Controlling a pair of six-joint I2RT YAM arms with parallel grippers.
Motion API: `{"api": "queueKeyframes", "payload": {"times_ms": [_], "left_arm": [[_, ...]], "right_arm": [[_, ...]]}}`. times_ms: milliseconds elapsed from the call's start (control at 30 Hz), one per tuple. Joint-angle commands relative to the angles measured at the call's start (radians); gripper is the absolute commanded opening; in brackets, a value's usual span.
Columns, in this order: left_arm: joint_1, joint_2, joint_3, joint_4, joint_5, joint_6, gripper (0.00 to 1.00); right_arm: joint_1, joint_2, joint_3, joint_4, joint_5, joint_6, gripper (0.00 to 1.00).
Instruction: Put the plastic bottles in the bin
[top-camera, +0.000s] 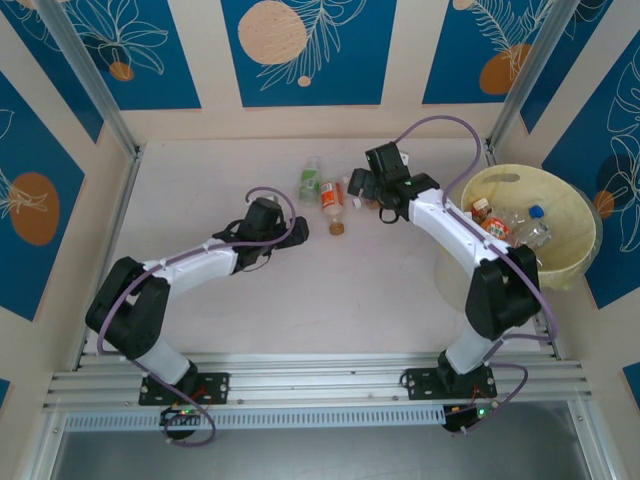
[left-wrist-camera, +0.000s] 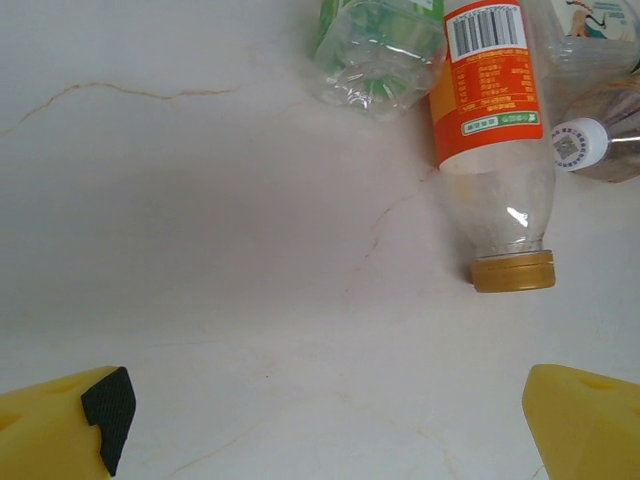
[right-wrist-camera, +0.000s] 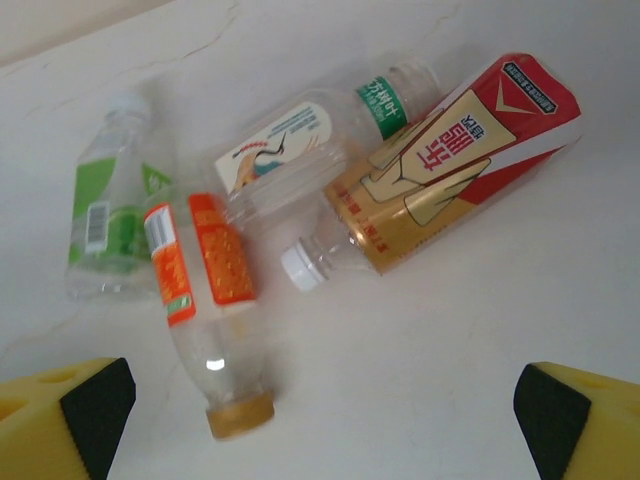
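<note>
Judging from the overhead view, the job is partly done. Several clear plastic bottles (top-camera: 508, 225) already lie inside the large round pale yellow plastic bin (top-camera: 575, 205) at the right edge of the pale surface (top-camera: 350, 290). A small cluster is left out near the far middle, well apart from the bin. In it a clear bottle with a green label (top-camera: 310, 183) and a clear bottle with an orange label and gold cap (top-camera: 331, 200) can be made out. The right gripper (top-camera: 360, 188) hangs over the cluster's right side and the left gripper (top-camera: 292, 232) sits near its left, so the count there is unclear.

The left wrist view shows that gripper's yellow fingers (left-wrist-camera: 50, 420) spread wide with nothing between them. The orange-labelled bottle lies ahead to the right, cap toward the camera, with the green one beyond it.

The right wrist view shows the right gripper equally wide open and empty above the surface. It settles the count at four lying bottles. Beside the first two are a clear bottle with a white picture label (right-wrist-camera: 290, 140) and a white-capped bottle with a red and gold label (right-wrist-camera: 440, 170), touching each other. At least four pickups look to be left.
</note>
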Motion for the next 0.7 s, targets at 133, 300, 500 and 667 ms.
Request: {"api": "queueKeyframes", "payload": {"times_ms": [133, 300, 500, 667], "left_arm": [[0.02, -0.034, -0.033, 0.017, -0.007, -0.018, 1.0], [0.027, -0.06, -0.059, 0.019, -0.023, -0.019, 1.0], [0.041, -0.08, -0.089, 0.035, -0.031, -0.026, 1.0], [0.048, -0.082, -0.102, 0.037, -0.032, -0.037, 1.0]], "right_arm": [[-0.061, 0.18, 0.104, -0.02, -0.006, 0.276, 1.0], [-0.103, 0.275, 0.157, -0.039, -0.005, 0.355, 1.0], [-0.139, 0.364, 0.218, -0.071, 0.039, 0.416, 1.0], [-0.169, 0.418, 0.261, -0.069, 0.013, 0.429, 1.0]]}}
